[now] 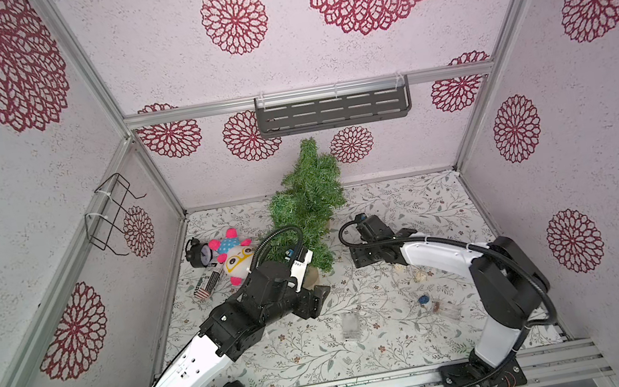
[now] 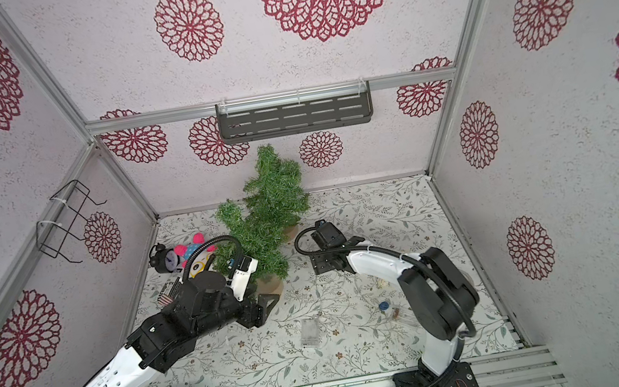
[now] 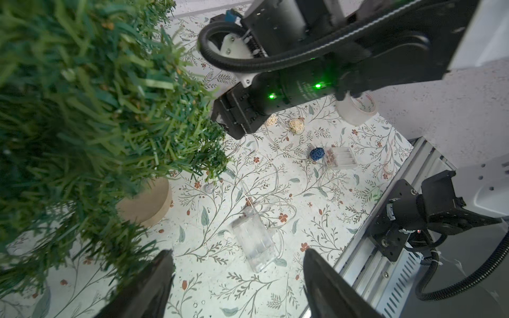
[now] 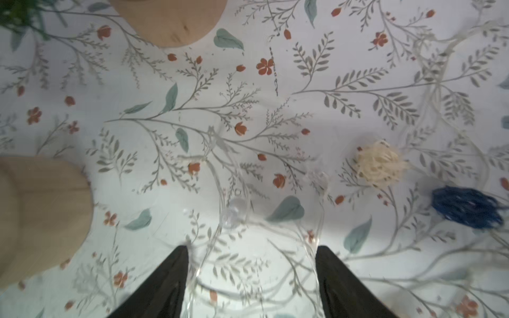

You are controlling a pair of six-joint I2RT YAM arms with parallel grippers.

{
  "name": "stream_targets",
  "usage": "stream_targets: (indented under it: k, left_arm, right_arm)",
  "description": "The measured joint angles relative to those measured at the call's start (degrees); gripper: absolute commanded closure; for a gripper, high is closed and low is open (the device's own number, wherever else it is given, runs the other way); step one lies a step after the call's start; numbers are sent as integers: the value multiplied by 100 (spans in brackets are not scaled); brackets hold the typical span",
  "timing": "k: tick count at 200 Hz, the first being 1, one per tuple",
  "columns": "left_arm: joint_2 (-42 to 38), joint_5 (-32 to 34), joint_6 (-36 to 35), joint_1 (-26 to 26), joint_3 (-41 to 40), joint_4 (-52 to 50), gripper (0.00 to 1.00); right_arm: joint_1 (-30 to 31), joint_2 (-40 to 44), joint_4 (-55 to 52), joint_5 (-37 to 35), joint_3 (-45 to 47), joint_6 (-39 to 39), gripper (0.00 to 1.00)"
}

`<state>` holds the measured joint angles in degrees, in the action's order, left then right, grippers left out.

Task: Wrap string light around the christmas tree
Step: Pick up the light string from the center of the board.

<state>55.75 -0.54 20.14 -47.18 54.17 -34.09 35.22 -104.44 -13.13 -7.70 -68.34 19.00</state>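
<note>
Two small green christmas trees (image 1: 310, 198) stand on round wooden bases (image 3: 148, 203) at the back middle of the table. The string light's thin pale wire (image 4: 217, 176) lies loose on the floral table, with a clear bulb (image 4: 232, 213) on it. Its clear battery box (image 1: 350, 325) lies flat in front of the trees. My left gripper (image 3: 238, 254) is open beside the near tree, above the battery box (image 3: 254, 245), holding nothing. My right gripper (image 4: 252, 247) is open low over the table right of the trees. Wire strands lie slack between its fingers.
A second clear box (image 3: 340, 157), a blue ball (image 4: 465, 206) and a rattan ball (image 4: 380, 162) lie at the right. An alarm clock (image 1: 198, 253) and a plush toy (image 1: 238, 258) sit at the left. A tape roll (image 3: 356, 108) is near the right wall. A shelf (image 1: 332, 111) hangs behind.
</note>
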Motion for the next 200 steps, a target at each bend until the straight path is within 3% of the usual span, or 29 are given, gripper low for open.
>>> stream_targets:
  k: [17, 39, 56, 83, 113, 150, 176, 200]
  left_arm:
    - [57, 2, 59, -52, -20, 166, 23]
    - [162, 9, 114, -142, -79, 289, 23]
    - [229, 11, 133, -184, -127, 326, 23]
    - [317, 22, 166, -308, -168, 339, 23]
    - [551, 101, 177, -688, -76, 280, 23]
    - [962, 125, 170, -1180, 214, 308, 22]
    - [1353, 120, 170, -1368, 293, 490, 22]
    - [1869, 127, 170, -1440, 306, 656, 22]
  right_arm:
    - [-22, -485, 168, -4, -306, -7, 45]
    - [-22, -831, 319, -7, -450, -87, 78]
    - [-22, -800, 315, 9, -411, -122, 88]
    - [-31, -262, 299, 105, -170, -140, 96]
    - [-212, 1128, 256, 308, 114, -96, 100]
    - [-1270, 2450, 208, 452, 122, 11, 100]
    - [-2022, 2774, 63, 450, 122, 107, 100]
    - [-2312, 2817, -87, 494, 101, 184, 100]
